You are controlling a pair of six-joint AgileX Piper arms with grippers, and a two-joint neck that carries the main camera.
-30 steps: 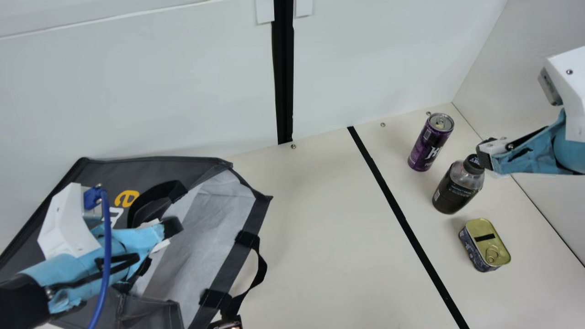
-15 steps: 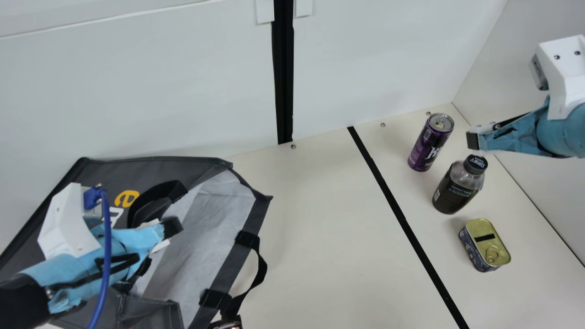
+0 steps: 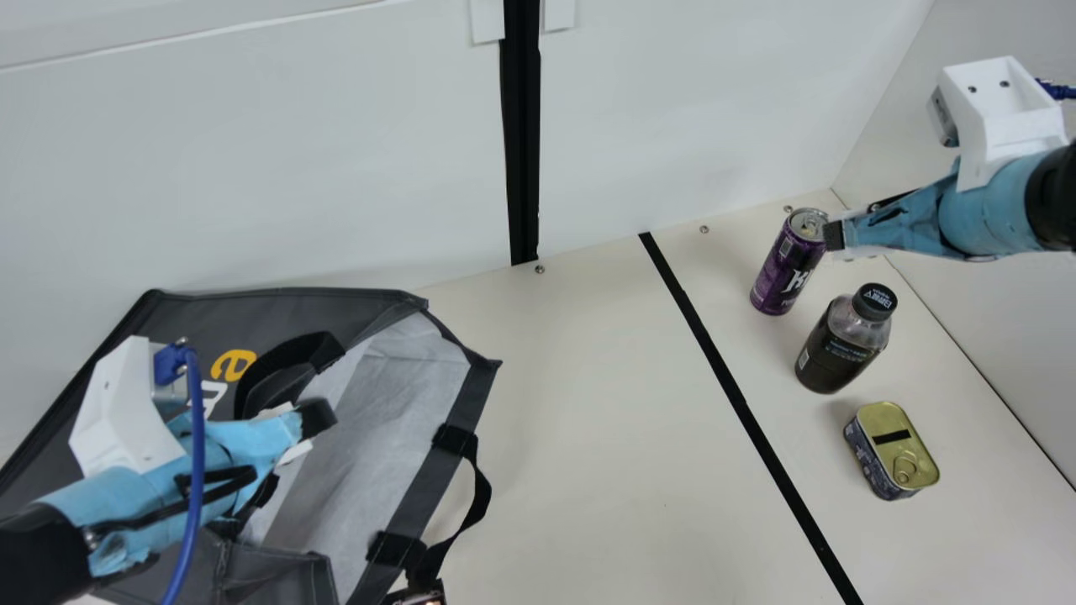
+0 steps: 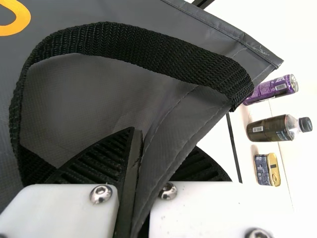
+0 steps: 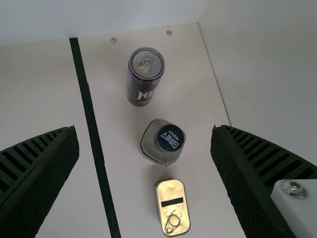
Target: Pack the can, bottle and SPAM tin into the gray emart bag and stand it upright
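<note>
"How is the right claw (image 3: pixel 832 236) doing?"

"It's hanging above the surface (image 3: pixel 588 420), fingers spreading wide and holding nothing. In the main view its tip is overlapping the rim of the can (image 3: pixel 777 281)."

"And the left claw (image 3: pixel 318 418)?"

"That one's pinching an edge of the gray emart bag (image 3: pixel 193 315), with a black strap (image 3: pixel 315 346) looping beside it."

"What's the surface like?"

"It's showing cream, with a black stripe (image 3: pixel 756 428) running slantwise between the bag and the three groceries. A pale back wall (image 3: pixel 252 168) is rising behind, carrying a black vertical strip (image 3: pixel 521 151), and a side wall (image 3: pixel 1009 361) is meeting it past the can."

"Where are the groceries sitting?"

"All on the far side of the stripe from the bag. The can is standing upright nearest the back wall, the bottle (image 3: pixel 832 349) is standing between it and the SPAM tin (image 3: pixel 893 454), and the tin is resting lid up."

"Anything getting in the way?"

"The bag's lying down, its mouth facing the stripe, and the left arm (image 3: pixel 126 496) with its blue cable (image 3: pixel 195 470) is crossing over it. A handle (image 3: pixel 483 496) is sprawling out from the near rim."
</note>
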